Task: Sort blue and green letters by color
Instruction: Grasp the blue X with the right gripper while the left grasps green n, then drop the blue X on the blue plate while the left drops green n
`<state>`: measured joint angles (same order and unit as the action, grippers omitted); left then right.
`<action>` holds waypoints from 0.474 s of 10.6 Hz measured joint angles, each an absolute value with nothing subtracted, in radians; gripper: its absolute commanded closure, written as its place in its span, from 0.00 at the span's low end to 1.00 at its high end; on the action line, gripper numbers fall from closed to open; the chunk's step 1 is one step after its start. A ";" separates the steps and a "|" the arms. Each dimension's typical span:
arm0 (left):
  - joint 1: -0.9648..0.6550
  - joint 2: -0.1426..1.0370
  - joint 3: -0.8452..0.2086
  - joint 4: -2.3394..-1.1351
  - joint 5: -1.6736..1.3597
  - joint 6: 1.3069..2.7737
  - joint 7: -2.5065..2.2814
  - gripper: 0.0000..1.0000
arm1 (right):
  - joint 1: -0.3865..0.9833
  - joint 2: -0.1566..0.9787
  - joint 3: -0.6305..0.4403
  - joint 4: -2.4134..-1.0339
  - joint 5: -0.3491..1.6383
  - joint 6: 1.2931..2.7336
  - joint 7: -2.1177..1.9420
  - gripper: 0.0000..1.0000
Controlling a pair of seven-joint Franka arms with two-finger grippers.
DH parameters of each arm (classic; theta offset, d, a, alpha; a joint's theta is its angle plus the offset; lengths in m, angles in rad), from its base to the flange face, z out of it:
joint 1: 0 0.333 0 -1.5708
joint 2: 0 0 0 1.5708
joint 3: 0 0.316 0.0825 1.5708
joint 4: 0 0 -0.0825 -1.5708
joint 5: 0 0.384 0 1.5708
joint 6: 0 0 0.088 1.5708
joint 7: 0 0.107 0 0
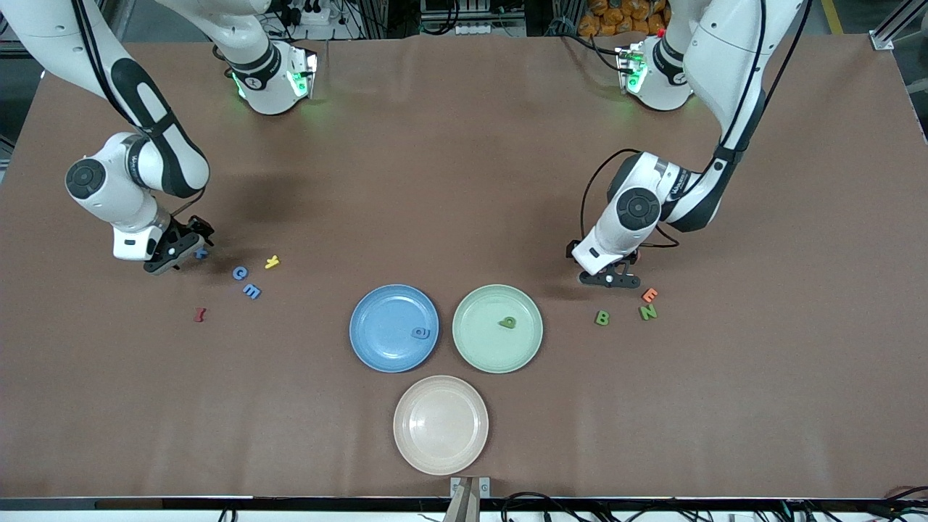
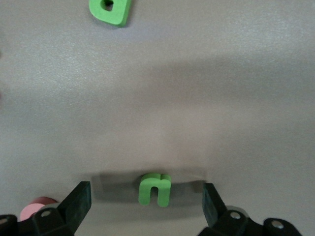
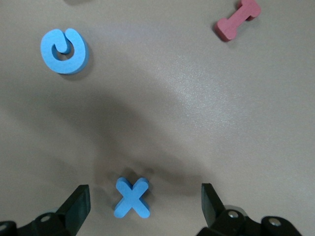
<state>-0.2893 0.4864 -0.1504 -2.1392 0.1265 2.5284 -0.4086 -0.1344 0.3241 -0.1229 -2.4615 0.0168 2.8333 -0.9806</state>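
Both arms low over letters, jaws spread, nothing held.
We saw blue plate and green plate each holding one letter; right gripper straddled blue X, left gripper green u; best centre, then close.

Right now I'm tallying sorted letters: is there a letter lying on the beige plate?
No, the beige plate is bare in the front view.

Brown-covered table under even light, cables and metal framing along its edges.
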 measured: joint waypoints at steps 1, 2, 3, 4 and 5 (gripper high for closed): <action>-0.286 0.486 -0.150 -2.139 0.127 2.528 -0.408 0.00 | -0.134 0.326 -0.123 -2.469 0.017 2.843 -0.981 0.26; -0.283 0.486 -0.150 -2.138 0.127 2.528 -0.408 0.00 | -0.134 0.328 -0.123 -2.476 0.016 2.854 -0.982 0.40; -0.281 0.486 -0.150 -2.137 0.127 2.528 -0.396 0.00 | -0.134 0.331 -0.122 -2.478 0.016 2.859 -0.999 0.53; -0.281 0.486 -0.150 -2.137 0.127 2.528 -0.388 0.00 | -0.135 0.334 -0.123 -2.479 0.016 2.862 -1.012 0.58; -0.281 0.486 -0.150 -2.137 0.127 2.528 -0.386 0.00 | -0.135 0.334 -0.122 -2.480 0.016 2.862 -1.015 0.61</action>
<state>-0.2809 0.4864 -0.1504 -2.1368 0.1265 2.5283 -0.3856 -0.1353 0.3342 -0.1224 -2.4801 0.0155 2.8622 -1.0149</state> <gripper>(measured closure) 0.000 0.313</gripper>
